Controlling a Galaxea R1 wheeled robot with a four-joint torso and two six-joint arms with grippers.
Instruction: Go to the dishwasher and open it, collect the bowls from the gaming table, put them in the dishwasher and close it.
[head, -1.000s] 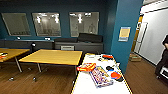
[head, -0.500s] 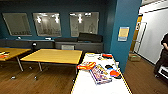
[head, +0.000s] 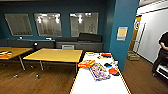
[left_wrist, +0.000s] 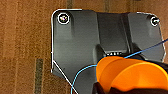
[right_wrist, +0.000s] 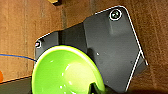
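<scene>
While my view has stayed on the gaming table (head: 100, 83), I carry an orange bowl (left_wrist: 130, 72) left, a green bowl (right_wrist: 66, 71) right: collecting looks done.

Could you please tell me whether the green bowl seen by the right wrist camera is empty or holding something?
Empty: the green bowl shows a bare, glossy inside with only light reflections.

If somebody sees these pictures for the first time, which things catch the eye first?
Two bright bowls stand out: a green bowl in the right wrist view and an orange bowl in the left wrist view, each above brown wooden floor. Ahead, the white table carries colourful items beside a blue wall.
</scene>
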